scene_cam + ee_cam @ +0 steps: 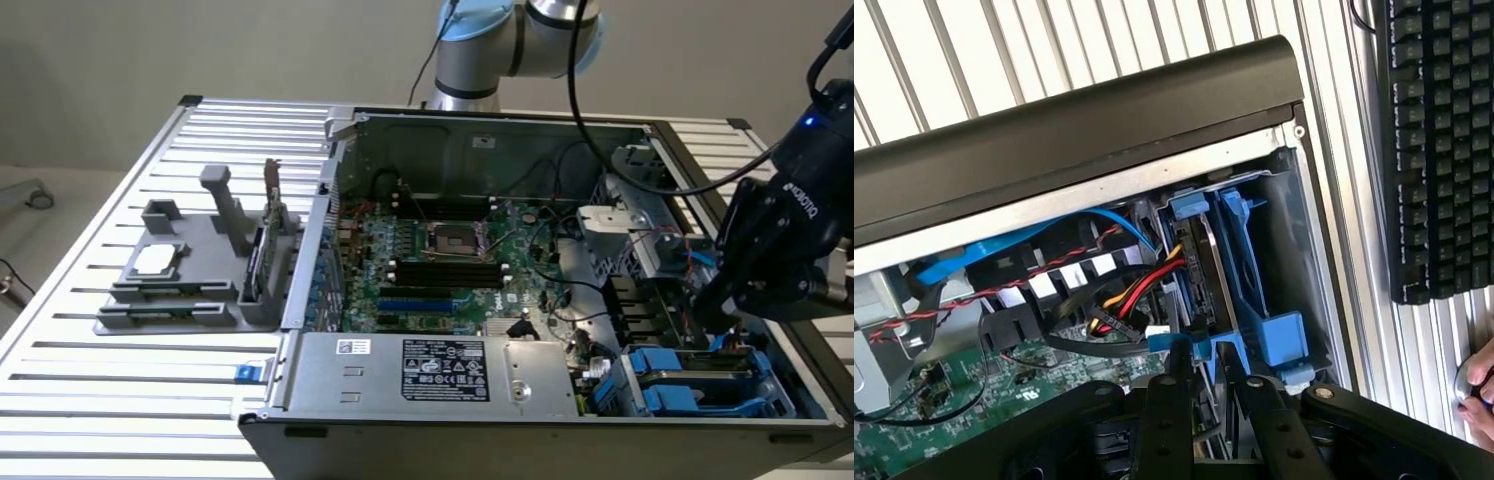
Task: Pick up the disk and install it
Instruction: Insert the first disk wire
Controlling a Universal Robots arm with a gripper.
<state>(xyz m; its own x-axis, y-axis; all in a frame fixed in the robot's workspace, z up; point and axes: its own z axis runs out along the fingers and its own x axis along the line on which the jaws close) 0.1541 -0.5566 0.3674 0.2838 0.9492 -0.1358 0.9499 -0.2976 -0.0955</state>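
One disk on edge in blue cage, fingers gripping it.

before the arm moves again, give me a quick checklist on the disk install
1. Disk in the blue cage: ok, it stands on edge inside.
2. Disk fully seated: cannot tell.
3. Gripper at the disk's end: ok, its fingers straddle the blue tab.
4. Fingers gripping or loose: cannot tell.
5. Cables beside the disk: not ok, they crowd its end.
6. Hand on the table by the case: not ok.
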